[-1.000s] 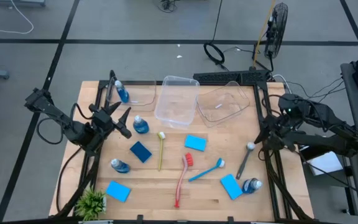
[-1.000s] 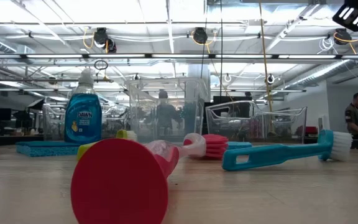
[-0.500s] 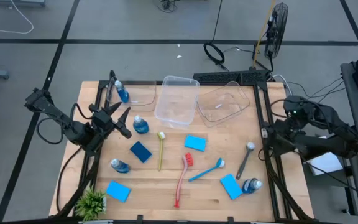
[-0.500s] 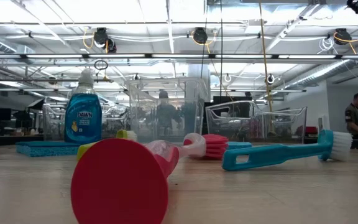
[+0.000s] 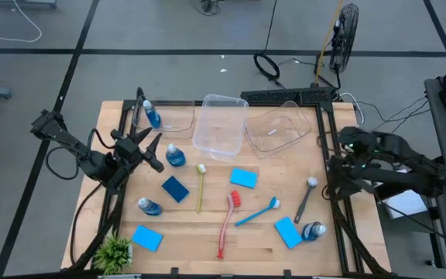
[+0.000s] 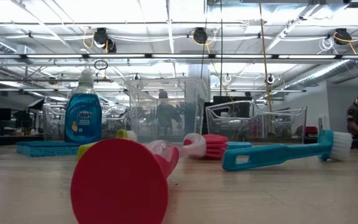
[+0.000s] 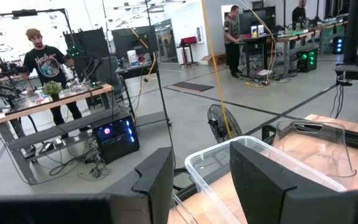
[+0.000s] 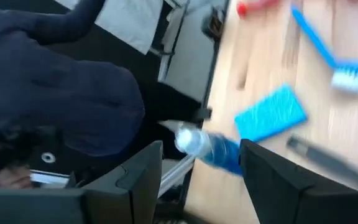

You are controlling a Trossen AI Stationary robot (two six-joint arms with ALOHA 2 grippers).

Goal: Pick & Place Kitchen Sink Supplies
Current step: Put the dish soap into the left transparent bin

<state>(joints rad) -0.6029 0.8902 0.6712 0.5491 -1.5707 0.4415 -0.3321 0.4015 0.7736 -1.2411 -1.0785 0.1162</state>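
From above, the left gripper (image 5: pixel 152 152) hangs over the table's left side with its fingers spread and nothing between them. A bottle of blue liquid (image 5: pixel 175 156) lies just beside its tips, and another bottle (image 5: pixel 151 114) sits farther back by the left rail. A dark blue sponge (image 5: pixel 175 188) and a third bottle (image 5: pixel 148 206) lie nearer the front, with a light blue sponge (image 5: pixel 146 238) next to the small green plant (image 5: pixel 114 252). Mid-table lie the yellow-green brush (image 5: pixel 200 186), the red brush (image 5: pixel 227 223), the blue brush (image 5: pixel 257 211) and a sponge (image 5: pixel 243 178). The right gripper (image 5: pixel 336 164) sits at the table's right edge; how its fingers stand cannot be told here. The grey brush (image 5: pixel 305 198), a sponge (image 5: pixel 287 232) and a capped bottle (image 5: pixel 313 231) lie near it, toward the front. Three clear tubs (image 5: pixel 221 125) stand at the back, leaving bare wood along the front edge.

At table height, the red brush's round end (image 6: pixel 119 182) fills the foreground, with the teal brush (image 6: pixel 278 152) to its right and a Dawn bottle (image 6: pixel 82 112) upright behind.

The left wrist view shows two separated dark fingers (image 7: pixel 261 174) holding nothing, with a tub rim (image 7: pixel 241 180) beyond.

The right wrist view shows parted, empty fingers (image 8: pixel 143 171), with a bottle (image 8: pixel 207 148), a sponge (image 8: pixel 270 114) and brush bristles (image 8: pixel 347 78) on the wood beyond, all blurred.
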